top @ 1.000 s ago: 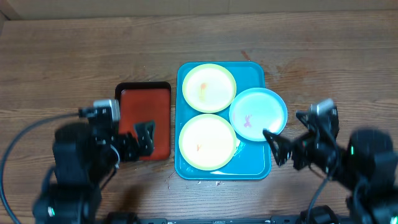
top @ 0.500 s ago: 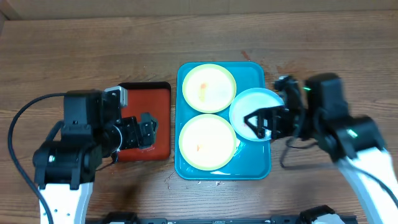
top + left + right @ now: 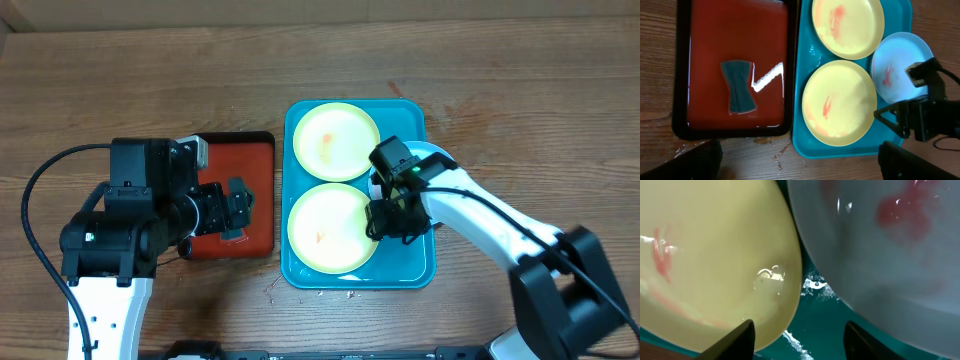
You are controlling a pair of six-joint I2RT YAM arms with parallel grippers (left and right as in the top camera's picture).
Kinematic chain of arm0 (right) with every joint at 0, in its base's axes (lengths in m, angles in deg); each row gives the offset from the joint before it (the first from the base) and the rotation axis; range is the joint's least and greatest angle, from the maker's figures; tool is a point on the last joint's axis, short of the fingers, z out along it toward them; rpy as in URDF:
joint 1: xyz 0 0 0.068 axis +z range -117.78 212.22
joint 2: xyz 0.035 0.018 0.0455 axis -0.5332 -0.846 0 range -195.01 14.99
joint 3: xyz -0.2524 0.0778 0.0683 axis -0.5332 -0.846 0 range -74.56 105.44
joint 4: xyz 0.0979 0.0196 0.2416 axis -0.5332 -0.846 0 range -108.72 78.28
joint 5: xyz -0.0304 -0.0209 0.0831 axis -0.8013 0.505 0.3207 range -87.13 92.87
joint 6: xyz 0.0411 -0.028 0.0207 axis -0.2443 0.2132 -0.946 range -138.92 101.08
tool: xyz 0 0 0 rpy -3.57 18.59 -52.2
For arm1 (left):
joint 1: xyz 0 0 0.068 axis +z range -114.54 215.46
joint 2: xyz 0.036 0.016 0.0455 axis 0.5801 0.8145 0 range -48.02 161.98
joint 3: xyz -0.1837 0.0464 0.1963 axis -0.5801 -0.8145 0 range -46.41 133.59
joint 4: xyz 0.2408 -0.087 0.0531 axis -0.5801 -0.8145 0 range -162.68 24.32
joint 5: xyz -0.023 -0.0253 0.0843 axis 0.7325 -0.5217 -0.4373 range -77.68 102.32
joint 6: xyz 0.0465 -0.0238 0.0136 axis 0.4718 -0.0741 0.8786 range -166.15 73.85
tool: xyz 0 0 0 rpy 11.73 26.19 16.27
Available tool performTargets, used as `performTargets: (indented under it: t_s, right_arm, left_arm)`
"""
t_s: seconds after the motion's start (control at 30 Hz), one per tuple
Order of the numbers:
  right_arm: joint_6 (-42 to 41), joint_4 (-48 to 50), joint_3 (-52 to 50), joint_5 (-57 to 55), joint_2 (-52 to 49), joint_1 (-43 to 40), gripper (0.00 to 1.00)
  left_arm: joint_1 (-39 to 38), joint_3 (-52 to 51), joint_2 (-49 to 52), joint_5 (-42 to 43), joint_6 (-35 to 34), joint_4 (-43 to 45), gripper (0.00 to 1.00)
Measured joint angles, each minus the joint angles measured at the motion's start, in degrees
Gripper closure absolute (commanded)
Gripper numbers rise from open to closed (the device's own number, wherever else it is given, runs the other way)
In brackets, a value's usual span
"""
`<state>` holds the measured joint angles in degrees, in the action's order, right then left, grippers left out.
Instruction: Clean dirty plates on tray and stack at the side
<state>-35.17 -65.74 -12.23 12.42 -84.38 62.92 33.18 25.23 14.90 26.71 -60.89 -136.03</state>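
- The left arm (image 3: 125,225) sits at the left, with a bulky black wrist block above a white link that runs down to the lower edge. A black cable (image 3: 35,220) loops off its outer side.
- The left gripper (image 3: 235,205) points right. Its fingers (image 3: 695,162) show as dark tips in the two lower corners of the left wrist view, set wide apart.
- The right arm (image 3: 490,225) stretches from the lower right corner diagonally up and left, its white link extended.
- The right gripper (image 3: 385,220) bends downward at the wrist, its fingers (image 3: 742,335) spread apart. It seems low, though its exact height is hard to judge.
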Motion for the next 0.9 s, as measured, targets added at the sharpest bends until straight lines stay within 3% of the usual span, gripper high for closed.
performTargets:
  t_s: [0.1,0.23,0.27,0.43,0.77,0.9]
  right_arm:
    - [0.15,4.20,-1.07,0.74,-2.03,0.00,0.63]
    - [-0.11,9.29,-3.74,1.20,-2.49,0.00,0.94]
    - [-0.63,10.10,-4.24,1.27,-2.49,0.00,0.96]
    - [-3.32,12.70,-4.39,1.97,-2.47,-0.07,0.96]
    - [-7.80,14.60,-4.39,-1.70,-2.36,0.15,0.96]
    - [-8.41,14.67,-4.39,-2.40,-2.25,0.15,0.96]
  left_arm:
    - [0.00,0.00,0.00,-0.37,-0.02,0.00,0.00]
    - [0.00,0.00,0.02,-1.11,-0.07,-0.04,0.00]
    - [0.00,0.00,0.13,-1.55,-0.22,-0.07,0.00]
    - [0.00,-0.11,2.12,-4.81,-4.02,-0.20,0.11]
    - [0.00,-8.63,13.03,-11.82,-12.83,5.84,0.14]
    - [0.00,-10.75,20.83,-13.18,-13.64,10.69,0.30]
